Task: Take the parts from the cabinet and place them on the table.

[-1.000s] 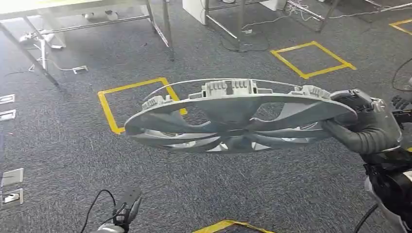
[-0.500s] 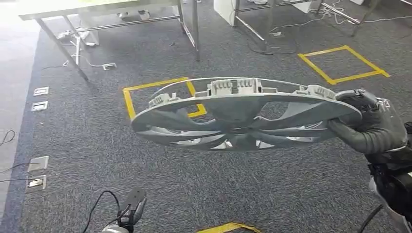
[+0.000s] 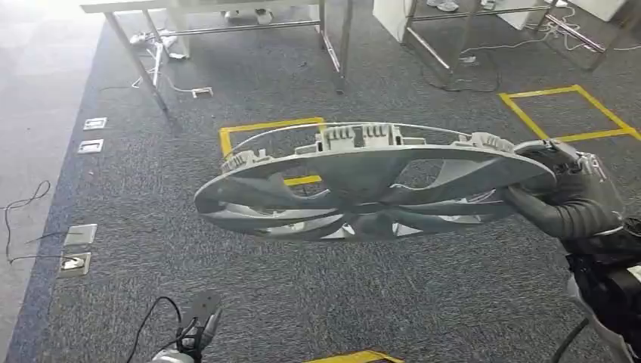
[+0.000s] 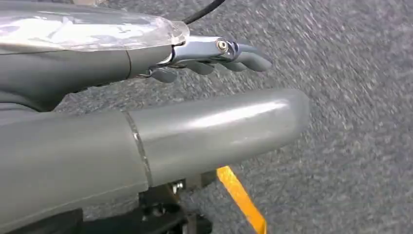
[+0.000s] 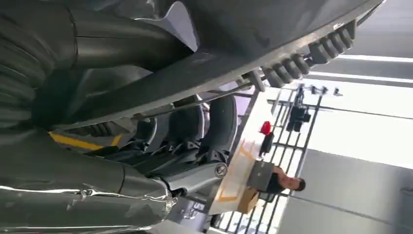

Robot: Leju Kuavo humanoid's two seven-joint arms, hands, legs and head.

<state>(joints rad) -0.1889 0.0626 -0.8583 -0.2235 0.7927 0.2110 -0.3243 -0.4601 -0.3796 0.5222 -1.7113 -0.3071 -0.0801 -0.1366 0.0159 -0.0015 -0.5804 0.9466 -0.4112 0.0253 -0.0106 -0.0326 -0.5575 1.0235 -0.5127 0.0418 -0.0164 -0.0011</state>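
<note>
We see one grey plastic wheel cover (image 3: 363,185), round and spoked with clips along its rim, gripped at its edge by our right hand (image 3: 571,193) above grey carpet (image 3: 136,197) with three yellow tape squares (image 3: 261,128). Our left hand (image 4: 214,53) hangs with fingers apart, holding nothing.

We record a silver-grey wheel cover (image 3: 363,181) with pale grey clips, a dark grey ribbed right hand (image 3: 574,200), a speckled grey-blue carpet (image 3: 136,181) and yellow tape squares (image 3: 261,128) outlined on it.
</note>
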